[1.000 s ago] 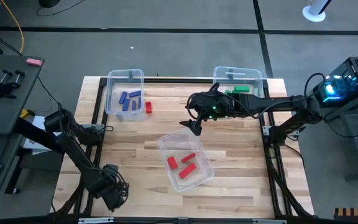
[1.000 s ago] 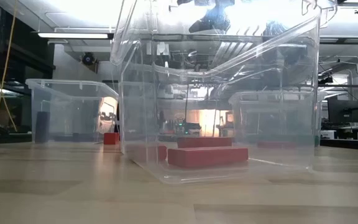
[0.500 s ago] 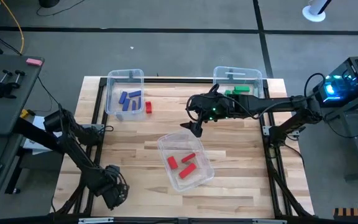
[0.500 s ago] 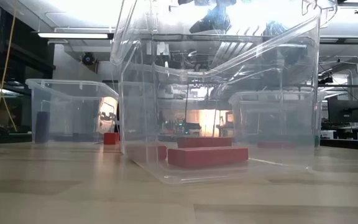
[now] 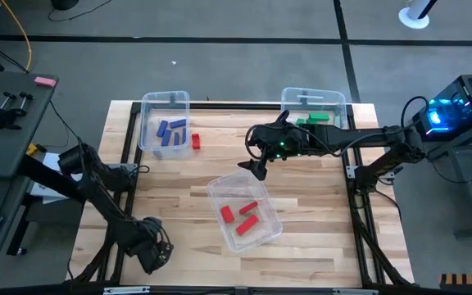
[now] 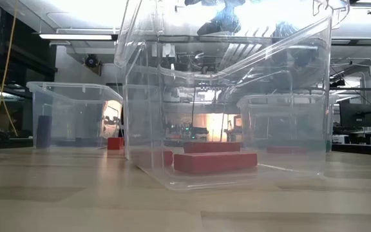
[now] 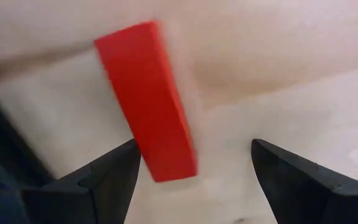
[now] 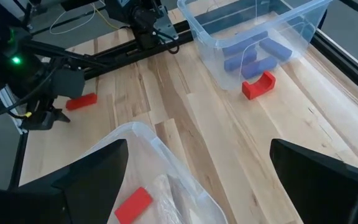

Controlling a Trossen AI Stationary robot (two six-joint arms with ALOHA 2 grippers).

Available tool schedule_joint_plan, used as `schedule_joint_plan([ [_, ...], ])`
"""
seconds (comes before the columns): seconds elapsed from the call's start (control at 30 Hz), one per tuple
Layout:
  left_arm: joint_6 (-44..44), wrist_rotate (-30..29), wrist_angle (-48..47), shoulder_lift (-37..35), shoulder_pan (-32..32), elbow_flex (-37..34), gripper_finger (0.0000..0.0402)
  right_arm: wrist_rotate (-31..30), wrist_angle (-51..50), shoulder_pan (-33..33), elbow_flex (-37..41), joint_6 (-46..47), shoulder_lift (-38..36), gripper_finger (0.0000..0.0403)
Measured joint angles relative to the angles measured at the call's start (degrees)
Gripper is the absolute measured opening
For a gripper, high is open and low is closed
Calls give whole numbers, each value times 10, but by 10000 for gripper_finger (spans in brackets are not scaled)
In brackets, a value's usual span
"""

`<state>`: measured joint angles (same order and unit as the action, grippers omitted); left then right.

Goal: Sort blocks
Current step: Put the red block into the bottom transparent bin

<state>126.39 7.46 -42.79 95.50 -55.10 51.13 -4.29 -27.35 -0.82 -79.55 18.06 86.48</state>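
Three clear bins on the worktop point(image 5: 187, 184): far-left bin point(image 5: 164, 123) holds blue blocks point(image 5: 172, 131), far-right bin point(image 5: 311, 102) holds green blocks point(image 5: 315, 120), tilted middle bin point(image 5: 244, 211) holds red blocks point(image 5: 243, 215). One red arch block point(image 5: 195, 141) lies just beside the blue bin, and a red bar point(image 7: 148, 99) lies on the worktop's near-left corner, under the left hand point(image 5: 147, 246), fingers spread, grasping nothing. Right hand point(image 5: 256, 168) hangs over mid-worktop, spread and empty; no readable labels.
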Motion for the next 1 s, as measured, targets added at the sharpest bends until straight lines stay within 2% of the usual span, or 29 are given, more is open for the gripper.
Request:
schedule_joint_plan([
  [0.27,-95,-5,-76,-1,55,1,294,0,0,0,0,1,0,389],
  [0.43,-140,-15,-80,-1,96,0,294,1,-1,1,0,15,0,389],
  [0.53,-129,0,-61,-1,105,0,294,5,-10,1,0,26,0,389],
  [0.8,-51,9,-33,-1,67,0,294,9,-30,10,0,26,0,389],
  [1.0,-50,3,-19,-2,48,-8,282,9,-32,10,0,25,0,389],
])
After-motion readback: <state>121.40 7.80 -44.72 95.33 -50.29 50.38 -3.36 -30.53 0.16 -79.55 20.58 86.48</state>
